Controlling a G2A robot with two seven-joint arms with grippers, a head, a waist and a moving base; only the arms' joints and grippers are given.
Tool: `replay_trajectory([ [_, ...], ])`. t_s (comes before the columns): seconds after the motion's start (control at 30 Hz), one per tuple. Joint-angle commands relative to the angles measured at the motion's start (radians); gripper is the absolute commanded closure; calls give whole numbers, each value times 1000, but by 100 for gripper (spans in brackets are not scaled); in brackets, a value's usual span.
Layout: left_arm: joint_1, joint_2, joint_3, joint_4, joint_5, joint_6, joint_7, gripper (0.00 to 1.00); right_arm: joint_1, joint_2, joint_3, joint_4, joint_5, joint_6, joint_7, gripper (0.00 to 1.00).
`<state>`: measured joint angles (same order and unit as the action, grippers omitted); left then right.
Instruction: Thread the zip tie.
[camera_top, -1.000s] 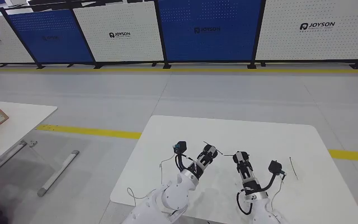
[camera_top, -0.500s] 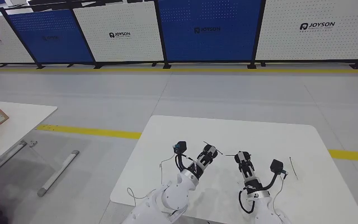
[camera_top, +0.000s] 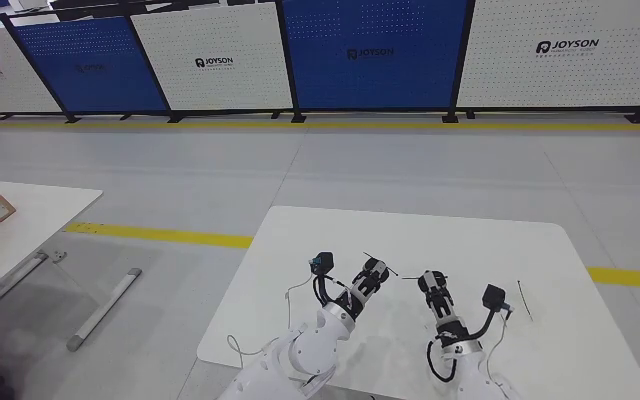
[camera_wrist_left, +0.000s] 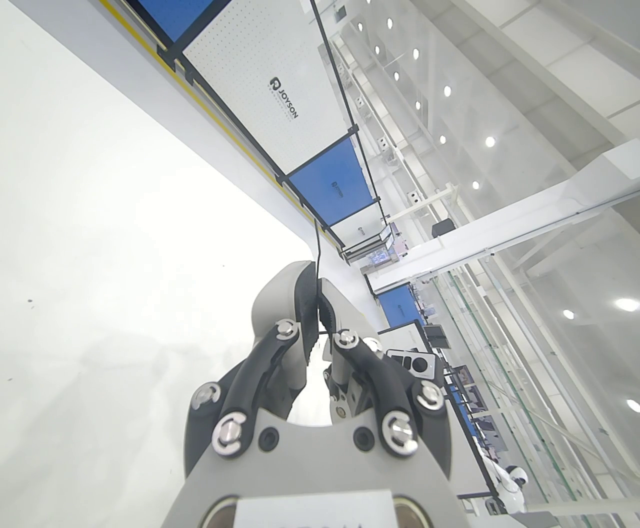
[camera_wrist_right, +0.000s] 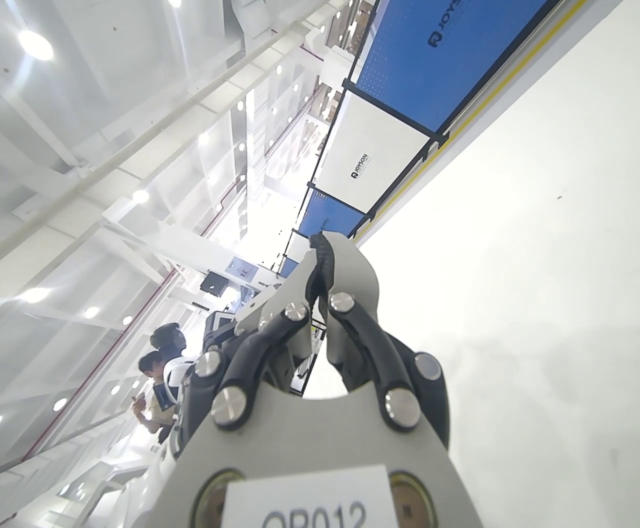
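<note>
A thin black zip tie (camera_top: 381, 264) sticks out of my left gripper (camera_top: 375, 268), which hovers well above the middle of the white table (camera_top: 480, 240). From the left wrist the fingers (camera_wrist_left: 300, 295) are shut on the zip tie (camera_wrist_left: 317, 240), whose strand rises past the tips. My right gripper (camera_top: 430, 282) sits just to the right of it, a short gap from the tie's near end. Its fingers (camera_wrist_right: 350, 270) are pressed shut, and another thin black zip tie is held between them.
A third black zip tie (camera_top: 523, 298) lies loose on the table near its right edge. Another white table (camera_top: 40, 210) stands off to the left across the floor. Blue and white pegboard panels (camera_top: 370, 50) line the back.
The right gripper has shifted very slightly sideways. The left gripper keeps its hold on the zip tie in the same place.
</note>
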<state>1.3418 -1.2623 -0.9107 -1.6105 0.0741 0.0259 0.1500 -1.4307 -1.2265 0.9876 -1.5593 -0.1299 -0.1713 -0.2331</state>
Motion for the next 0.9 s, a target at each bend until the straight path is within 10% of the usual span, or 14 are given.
replay_trajectory([
  [0.0, 0, 0, 0, 0, 0, 0, 0, 100, 2, -3, 0, 2, -2, 2, 3, 100],
  [0.87, 0, 0, 0, 0, 0, 0, 0, 100, 10, -43, 13, 32, -18, -2, 24, 100],
])
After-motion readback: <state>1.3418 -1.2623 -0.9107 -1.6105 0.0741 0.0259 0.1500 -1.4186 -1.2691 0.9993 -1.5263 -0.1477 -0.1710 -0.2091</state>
